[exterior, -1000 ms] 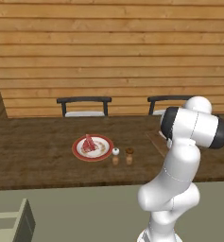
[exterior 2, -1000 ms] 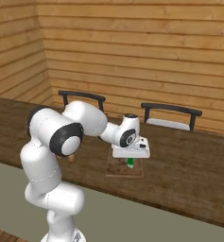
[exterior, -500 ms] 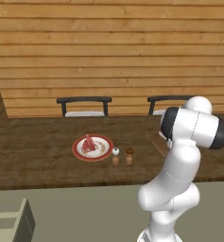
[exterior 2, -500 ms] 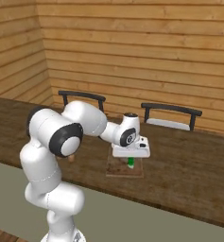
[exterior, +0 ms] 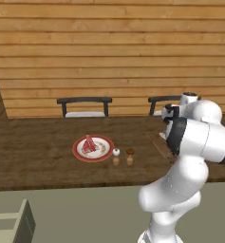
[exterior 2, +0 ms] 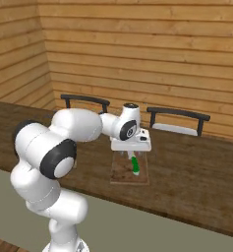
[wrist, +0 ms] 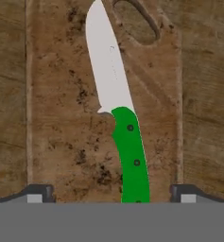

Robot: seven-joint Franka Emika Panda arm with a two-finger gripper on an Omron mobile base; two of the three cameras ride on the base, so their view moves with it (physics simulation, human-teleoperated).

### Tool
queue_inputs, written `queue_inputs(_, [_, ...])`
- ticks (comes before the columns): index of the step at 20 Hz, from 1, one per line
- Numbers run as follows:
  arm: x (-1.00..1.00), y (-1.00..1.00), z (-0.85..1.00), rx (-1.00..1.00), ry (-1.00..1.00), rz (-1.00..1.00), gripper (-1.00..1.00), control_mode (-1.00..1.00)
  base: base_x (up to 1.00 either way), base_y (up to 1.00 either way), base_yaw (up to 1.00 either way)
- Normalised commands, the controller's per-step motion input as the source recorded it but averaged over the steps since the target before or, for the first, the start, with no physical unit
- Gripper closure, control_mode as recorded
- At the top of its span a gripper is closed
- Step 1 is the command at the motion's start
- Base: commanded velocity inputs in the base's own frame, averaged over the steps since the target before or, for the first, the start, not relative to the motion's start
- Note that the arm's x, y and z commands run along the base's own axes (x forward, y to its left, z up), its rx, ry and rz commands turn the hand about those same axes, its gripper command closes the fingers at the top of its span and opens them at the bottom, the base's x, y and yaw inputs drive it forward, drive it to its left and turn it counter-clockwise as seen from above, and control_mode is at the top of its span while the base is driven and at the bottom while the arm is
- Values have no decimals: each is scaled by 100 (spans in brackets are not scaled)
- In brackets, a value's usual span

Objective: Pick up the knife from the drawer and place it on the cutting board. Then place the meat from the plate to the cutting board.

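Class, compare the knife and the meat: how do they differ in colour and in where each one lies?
The knife has a pale blade and a green handle; the meat is red with whitish streaks. The knife lies on the cutting board; the meat sits on the plate. Both rest above the same wooden table.

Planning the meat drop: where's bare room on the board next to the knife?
On the brown wooden cutting board, the wide strip left of the green-handled knife is bare. Right of the handle is narrower, and the board's oval handle hole crowds the blade tip.
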Motion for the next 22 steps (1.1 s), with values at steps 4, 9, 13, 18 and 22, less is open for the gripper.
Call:
queue_inputs(4, [0,90,82,2,-12,0,-100,-100,0,0,0])
queue_inputs(9, [0,100,70,4,-13,0,-100,-100,0,0,0])
queue_inputs(13, [0,100,47,5,-14,0,-100,-100,0,0,0])
queue_inputs(18, [0,100,33,1,-12,0,-100,-100,0,0,0])
queue_inputs(22, [3,100,19,0,-12,0,-100,-100,0,0,0])
